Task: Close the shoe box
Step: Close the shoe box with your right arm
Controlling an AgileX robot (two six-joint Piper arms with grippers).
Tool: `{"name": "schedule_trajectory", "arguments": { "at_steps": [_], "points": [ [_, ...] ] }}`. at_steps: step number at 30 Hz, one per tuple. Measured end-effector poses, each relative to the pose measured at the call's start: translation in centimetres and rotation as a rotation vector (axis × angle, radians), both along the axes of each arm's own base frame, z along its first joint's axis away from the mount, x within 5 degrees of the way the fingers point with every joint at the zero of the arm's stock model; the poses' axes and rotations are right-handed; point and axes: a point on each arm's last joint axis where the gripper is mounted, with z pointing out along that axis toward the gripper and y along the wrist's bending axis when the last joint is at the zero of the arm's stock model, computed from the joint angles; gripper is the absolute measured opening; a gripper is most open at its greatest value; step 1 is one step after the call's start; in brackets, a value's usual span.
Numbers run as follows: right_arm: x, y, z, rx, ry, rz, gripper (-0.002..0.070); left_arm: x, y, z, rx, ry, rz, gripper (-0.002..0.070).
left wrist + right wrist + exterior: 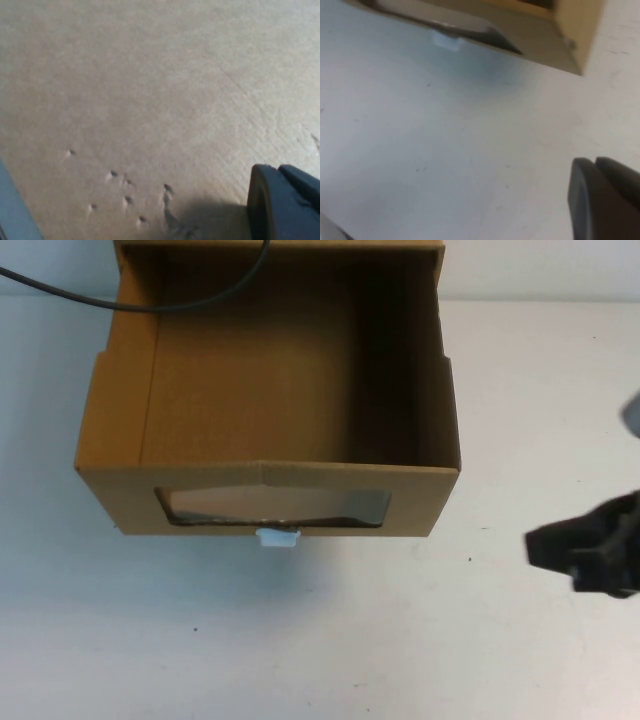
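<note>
The white surface [330, 640] fills most of the high view, and on it, toward the far side and left of centre, sits the shoe box [270, 380], a brown cardboard drawer pulled well out so its bare interior lies open to the camera. Its front wall faces the robot, with a clear window [272, 506] cut in it and a small white pull tab [278, 537] just below the window's lower edge. A black cable [150, 302] curves across the box's far left corner. The right tool [585, 545] hangs dark at the right edge of the high view, above the surface and apart from the box; whether it is open or closed cannot be told. The left tool [282, 202] shows only in its own wrist camera, close against plain brown cardboard [150, 100]; its opening cannot be told either.
</note>
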Motion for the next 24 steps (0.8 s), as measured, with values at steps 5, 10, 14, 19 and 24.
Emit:
{"name": "schedule_trajectory", "arguments": {
  "at_steps": [5, 10, 14, 19, 24],
  "points": [
    [1.7, 5.8, 1.2, -0.034, -0.05, 0.157, -0.0011, 0.0, 0.0, 0.0, 0.002, 0.0, 0.0, -0.0005],
    [1.8, 11.0, 1.7, -0.051, -0.158, 0.233, -0.0011, 0.0, 0.0, 0.0, 0.002, 0.0, 0.0, -0.0005],
    [2.8, 13.9, 1.9, -0.034, -0.206, 0.256, -0.0011, 0.0, 0.0, 0.0, 0.002, 0.001, -0.001, -0.0005],
    [4.7, 16.1, 1.5, -0.07, -0.216, 0.259, -0.0011, 0.0, 0.0, 0.0, 0.002, 0.001, -0.001, -0.0005],
    [6.2, 17.3, 1.0, -0.131, -0.218, 0.256, -0.0011, 0.0, 0.0, 0.0, 0.002, 0.001, -0.001, -0.0005]
  ]
}}
